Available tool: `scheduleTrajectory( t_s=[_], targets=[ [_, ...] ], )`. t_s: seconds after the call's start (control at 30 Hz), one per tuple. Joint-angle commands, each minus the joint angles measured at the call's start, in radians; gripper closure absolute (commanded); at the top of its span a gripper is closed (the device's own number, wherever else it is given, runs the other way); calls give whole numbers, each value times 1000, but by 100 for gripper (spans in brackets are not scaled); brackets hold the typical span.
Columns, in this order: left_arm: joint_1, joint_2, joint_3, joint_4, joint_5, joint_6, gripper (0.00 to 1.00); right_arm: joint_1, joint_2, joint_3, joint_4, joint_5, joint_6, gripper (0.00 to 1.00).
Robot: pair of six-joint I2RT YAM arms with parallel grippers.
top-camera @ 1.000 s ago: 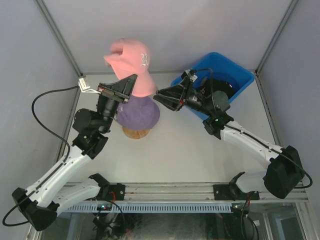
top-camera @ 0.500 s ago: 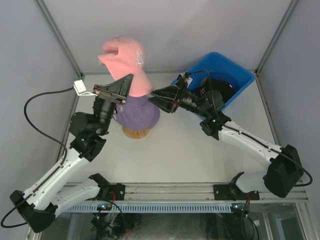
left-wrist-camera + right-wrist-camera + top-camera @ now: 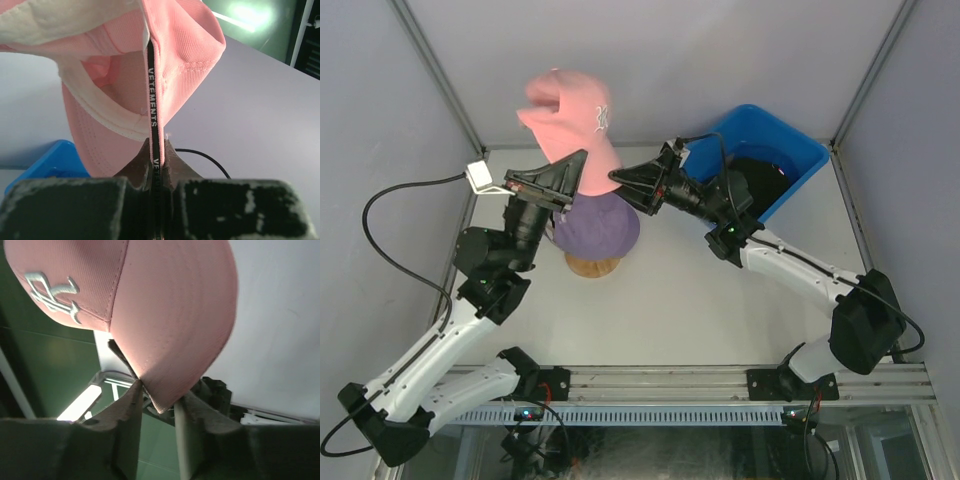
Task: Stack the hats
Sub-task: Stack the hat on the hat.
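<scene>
Our left pincer [image 3: 156, 152] is clamped on the pink cap's [image 3: 575, 120] strap, holding it over the purple cap [image 3: 610, 228]. Our right pincer [image 3: 159, 399] stands apart around the brim. We should pinch the brim, then lower the cap squarely.

the pink cap [image 3: 575, 120] has a white stitched logo [image 3: 52, 295] on its front, a cream lining [image 3: 100, 112] inside and a black strap [image 3: 153, 100] with white lettering. the purple cap [image 3: 605, 228] is mostly plain purple. the stand [image 3: 592, 267] is pale brown wood. the bin [image 3: 795, 132] is bright blue, holding something black [image 3: 770, 170]. the arms [image 3: 440, 345] are white with black joints. the table [image 3: 670, 300] is off-white.
</scene>
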Motion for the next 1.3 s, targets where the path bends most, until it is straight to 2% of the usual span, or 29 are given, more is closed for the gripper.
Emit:
scheduleTrajectory(
  t_s=[0.0,0.1,0.23,0.27,0.43,0.53,0.77,0.97,1.27],
  targets=[
    [-26,-47,19,67,62,45,100,-20,0,59,94,12,29,82],
    [-30,-75,-16,66,60,50,100,-33,13,58,133,-9,44,100],
    [-32,-126,-64,38,40,54,97,-57,40,58,184,-68,58,100],
    [-32,-142,-77,25,29,56,92,-66,49,59,209,-88,67,100],
    [-32,-242,-154,-42,-51,60,53,-115,85,58,338,-158,116,100],
    [-32,-294,-187,-73,-98,54,40,-137,98,64,390,-182,142,100],
    [-32,-408,-266,-127,-173,3,33,-158,117,68,489,-195,209,100],
    [-32,-505,-349,-149,-292,-104,17,-160,120,68,550,-216,249,100],
    [-31,-491,-280,-220,-334,-161,0,-147,98,57,675,-217,344,100]
  ],
)
